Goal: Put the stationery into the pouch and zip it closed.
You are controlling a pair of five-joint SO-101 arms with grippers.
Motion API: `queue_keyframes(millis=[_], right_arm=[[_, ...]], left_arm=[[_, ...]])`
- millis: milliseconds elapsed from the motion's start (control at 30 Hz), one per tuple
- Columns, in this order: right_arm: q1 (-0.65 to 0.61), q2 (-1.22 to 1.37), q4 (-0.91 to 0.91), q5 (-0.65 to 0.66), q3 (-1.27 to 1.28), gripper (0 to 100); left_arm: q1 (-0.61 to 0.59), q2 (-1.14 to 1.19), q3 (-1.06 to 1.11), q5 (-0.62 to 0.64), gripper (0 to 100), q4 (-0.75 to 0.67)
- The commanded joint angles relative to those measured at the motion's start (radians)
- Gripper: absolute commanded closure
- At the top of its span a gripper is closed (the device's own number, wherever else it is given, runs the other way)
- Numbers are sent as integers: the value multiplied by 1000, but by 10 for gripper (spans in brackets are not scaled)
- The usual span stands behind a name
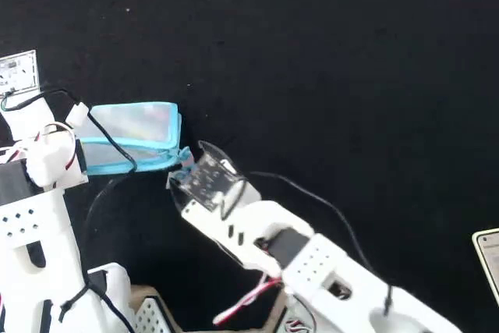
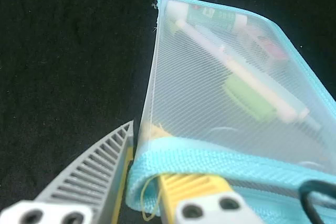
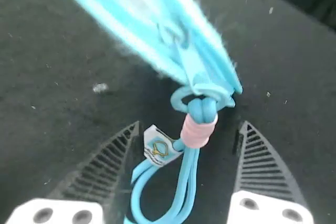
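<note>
While your two arms stood at the black table, the pouch was held with its zip edge up off it towards the left side, between them; it was a see-through mesh pouch with a light blue hem, and the stationery was inside it; through the mesh in your left wrist view you could make out a white pen lying slantwise and a green block just beside it, with some pink pieces too blurred to name; your left gripper had closed down on one corner of the pouch, the hem pinched between the grey finger and the yellow one; your right gripper was at the opposite end, low over the table, its fingers spread wide and holding nothing; the zip slider sat at that end of the pouch, and its blue pull cord lay in the gap between the two fingers without touching either; a pink bead bound the cord next to the slider's ring, and a small tag hung beside it; whether the zip was run fully shut you could not tell from these views
</note>
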Motion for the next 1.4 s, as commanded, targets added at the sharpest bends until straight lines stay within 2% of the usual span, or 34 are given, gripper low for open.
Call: queue_keyframes(millis=[0, 267, 333, 433, 500, 667, 800, 967, 1167, 1367], right_arm=[[21, 179, -235, -6, -73, 727], [141, 361, -281, -6, -197, 739], [135, 371, -281, -6, -197, 816], [117, 332, -279, -5, -186, 995], [115, 274, -279, -5, -153, 956], [112, 59, -269, -6, -39, 983], [104, -108, -112, -6, -16, 982], [12, -252, 51, -6, -12, 979], [-32, -251, 89, -11, -12, 872], [-34, -211, 83, -12, -22, 886]], left_arm=[[-19, 2, -22, 12, 970, -9], [-19, 2, -22, 12, 970, -9], [-19, 2, -22, 12, 970, -9], [-19, 2, -8, 12, 970, -15], [-19, 2, -2, 11, 970, -17], [-19, 2, -2, 11, 970, -17], [-19, 2, -2, 11, 970, -17], [-19, 2, -2, 12, 970, -17], [-19, 2, -2, 12, 970, -17], [-19, 2, -2, 12, 970, -17]])
